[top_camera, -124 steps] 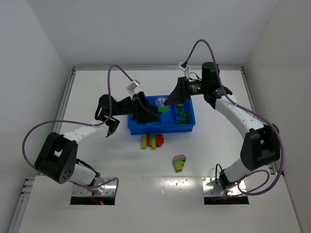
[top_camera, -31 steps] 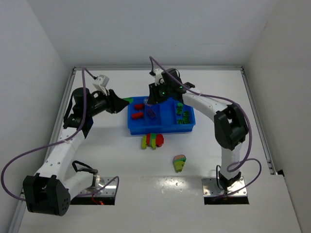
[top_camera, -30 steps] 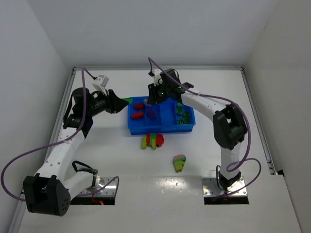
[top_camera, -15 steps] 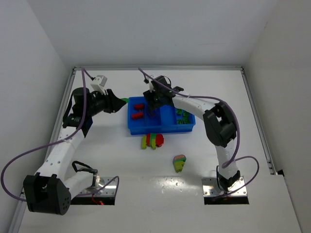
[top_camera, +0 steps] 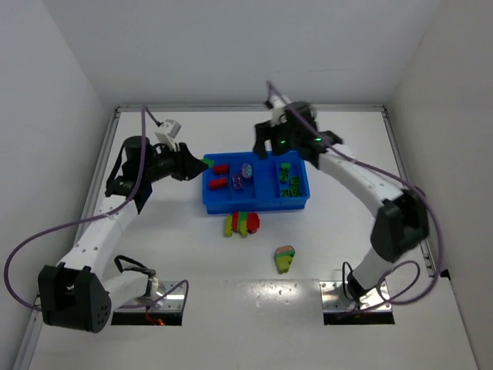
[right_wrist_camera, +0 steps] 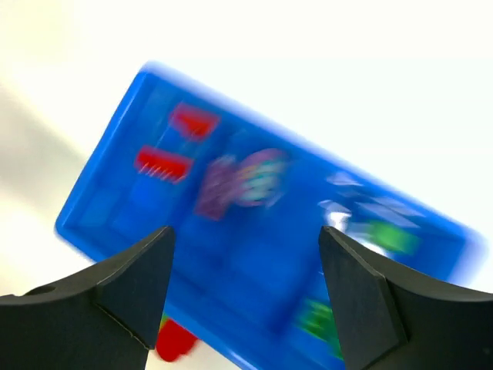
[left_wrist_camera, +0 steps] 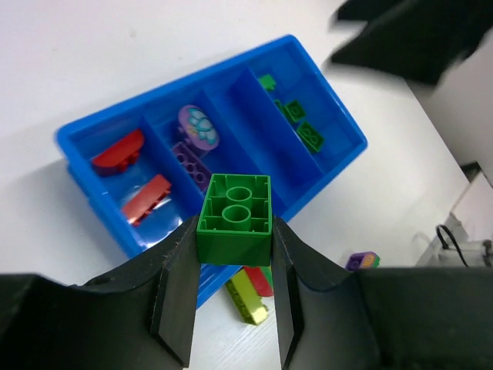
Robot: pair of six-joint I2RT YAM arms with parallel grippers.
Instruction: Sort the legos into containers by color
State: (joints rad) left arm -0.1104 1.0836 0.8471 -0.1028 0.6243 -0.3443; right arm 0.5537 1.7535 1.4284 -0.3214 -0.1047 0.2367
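Note:
The blue tray (top_camera: pixel 254 203) holds the containers side by side. From the left they hold two red legos (top_camera: pixel 218 175), purple legos (top_camera: pixel 243 176), nothing, and green legos (top_camera: pixel 287 179). My left gripper (top_camera: pixel 197 163) hovers just left of the tray, shut on a green brick (left_wrist_camera: pixel 234 218) by the tray's back left corner. My right gripper (top_camera: pixel 266 145) hangs open and empty over the tray's back edge; its own view is blurred, fingers wide (right_wrist_camera: pixel 245 231) above the tray (right_wrist_camera: pixel 115 193).
In front of the tray lie a yellow-green and red cluster (top_camera: pixel 242 223) and, nearer the arm bases, a cluster of purple, red and yellow-green (top_camera: pixel 284 258). White walls bound the table on the left, back and right.
The right gripper opened and pulled back to the right from over the purple compartment, where a round purple piece now lies. The left gripper drifted slightly right with the green brick.

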